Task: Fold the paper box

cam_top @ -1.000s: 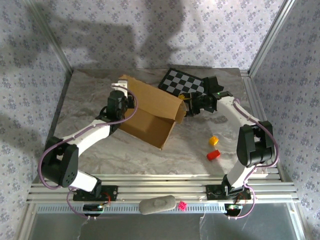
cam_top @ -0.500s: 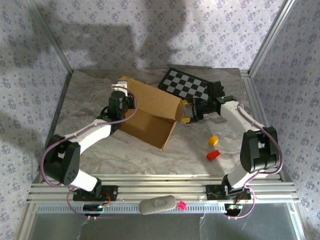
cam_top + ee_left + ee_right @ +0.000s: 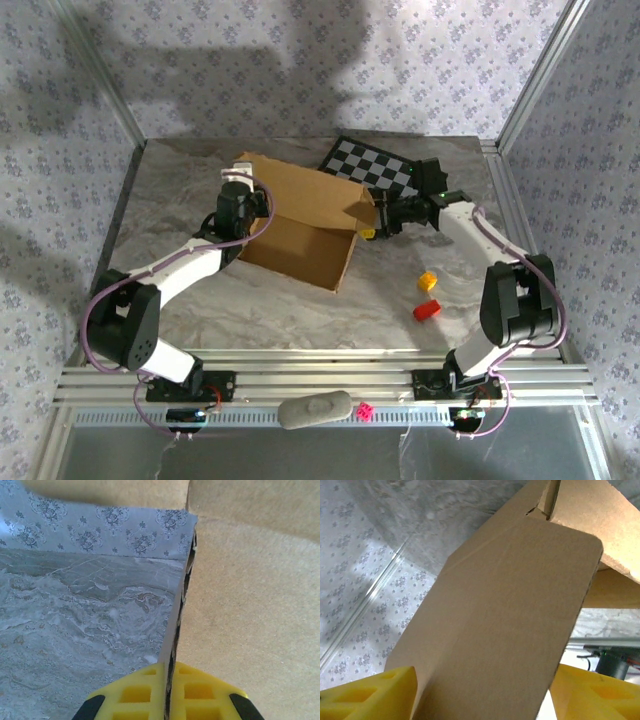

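The paper box [image 3: 300,215] is brown cardboard, half raised, lying open in the middle of the table. My left gripper [image 3: 240,205] is at its left wall. In the left wrist view the yellow fingers [image 3: 135,692] of the left gripper [image 3: 170,672] are shut on the thin edge of that wall, with the box's inner face [image 3: 250,620] to the right. My right gripper [image 3: 372,222] is at the box's right end. In the right wrist view a rounded side flap [image 3: 505,620] lies between the wide-apart yellow fingers [image 3: 375,695] of the right gripper [image 3: 485,685], which stands open.
A black-and-white checkered board [image 3: 372,165] lies behind the box at the back. A yellow block [image 3: 427,281] and a red block [image 3: 427,309] sit on the marble table [image 3: 250,310] right of the box. A grey pad [image 3: 315,410] and a pink die [image 3: 366,410] rest on the front rail.
My right gripper has stayed at the box's right end, and the flap there stands higher. The box's front right corner has swung a little. The left gripper has kept its hold.
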Tool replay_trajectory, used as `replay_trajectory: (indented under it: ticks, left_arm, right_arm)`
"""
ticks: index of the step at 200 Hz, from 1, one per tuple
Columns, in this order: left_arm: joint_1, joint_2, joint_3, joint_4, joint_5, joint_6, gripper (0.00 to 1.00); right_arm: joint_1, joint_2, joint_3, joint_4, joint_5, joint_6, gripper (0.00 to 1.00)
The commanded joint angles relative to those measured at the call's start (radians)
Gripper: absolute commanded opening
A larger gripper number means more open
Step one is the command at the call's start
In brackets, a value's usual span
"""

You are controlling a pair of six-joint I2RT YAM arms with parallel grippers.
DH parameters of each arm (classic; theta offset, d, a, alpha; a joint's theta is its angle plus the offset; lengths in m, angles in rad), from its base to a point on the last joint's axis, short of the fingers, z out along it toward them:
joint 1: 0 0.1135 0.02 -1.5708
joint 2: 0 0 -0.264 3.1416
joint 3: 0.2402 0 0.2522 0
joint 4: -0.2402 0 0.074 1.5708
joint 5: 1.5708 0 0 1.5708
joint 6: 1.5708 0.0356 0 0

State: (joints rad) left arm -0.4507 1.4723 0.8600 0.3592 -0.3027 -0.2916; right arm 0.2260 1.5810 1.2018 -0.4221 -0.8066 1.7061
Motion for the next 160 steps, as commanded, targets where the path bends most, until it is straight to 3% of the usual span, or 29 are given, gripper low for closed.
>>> replay_trajectory:
  ticks: [1, 25, 48, 88, 115, 139, 160]
  left_arm:
    - [0.009, -0.049, -0.005, -0.005, -0.037, -0.042, 0.0]
    - [0.005, -0.067, -0.01, -0.025, -0.052, -0.108, 0.0]
    - [-0.001, -0.082, -0.022, -0.019, -0.06, -0.153, 0.0]
    - [-0.005, -0.085, -0.031, -0.021, -0.058, -0.192, 0.0]
    - [-0.009, -0.081, -0.034, -0.028, -0.062, -0.215, 0.0]
    - [-0.022, -0.074, -0.03, -0.032, -0.071, -0.249, 0.0]
    - [-0.048, -0.067, -0.03, -0.029, -0.085, -0.296, 0.0]
  right_arm:
    - [-0.044, -0.058, -0.016, -0.094, 0.059, -0.048, 0.68]
    - [-0.055, -0.099, -0.145, 0.091, 0.096, 0.077, 0.56]
    - [-0.033, -0.046, -0.137, 0.205, 0.104, 0.164, 0.46]
    - [-0.033, 0.038, -0.029, 0.228, 0.15, 0.202, 0.38]
    - [-0.018, 0.096, 0.064, 0.181, 0.145, 0.188, 0.14]
    - [0.014, 0.118, 0.069, 0.201, 0.176, 0.232, 0.0]
    - [0.031, 0.126, 0.041, 0.274, 0.246, 0.307, 0.0]
